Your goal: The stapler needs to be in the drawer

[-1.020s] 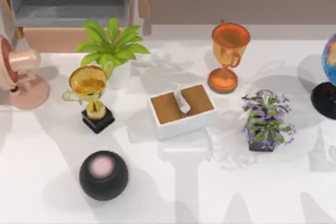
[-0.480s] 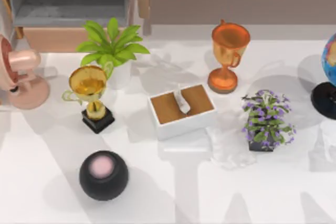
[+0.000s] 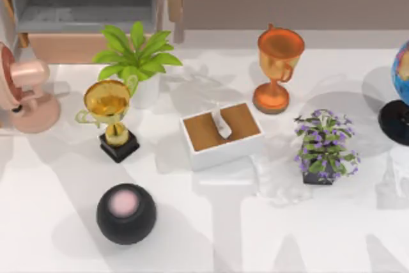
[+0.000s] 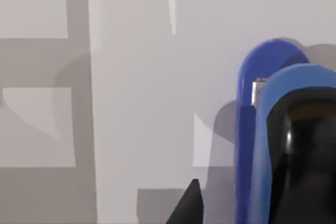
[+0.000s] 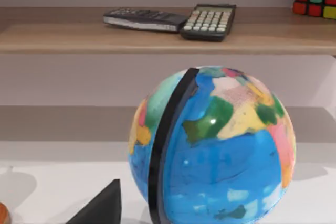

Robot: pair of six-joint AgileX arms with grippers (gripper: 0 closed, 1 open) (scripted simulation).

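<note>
The stapler (image 4: 262, 129) appears in the left wrist view, very close to the camera. It has a bright blue body with a rounded end, a second blue layer lying over it, and a glossy black part on top. A small metal piece shows at the edge between the two blue layers. It lies on a pale surface and throws a soft shadow beside it. A dark pointed tip of the left end effector (image 4: 189, 205) is near the stapler, apart from it; I cannot tell how far its fingers are spread or whether they hold anything.

In the top view the drawer (image 3: 83, 4) stands open at the far left of the bench (image 3: 255, 234), with grey inner walls and floor and a pale tan front. Its visible inside is bare.

In the right wrist view a colourful globe (image 5: 212, 145) stands before a wooden shelf (image 5: 157, 38) carrying a calculator (image 5: 209, 21). One dark tip of the right end effector (image 5: 102, 205) is visible, and I cannot tell its opening either.
</note>
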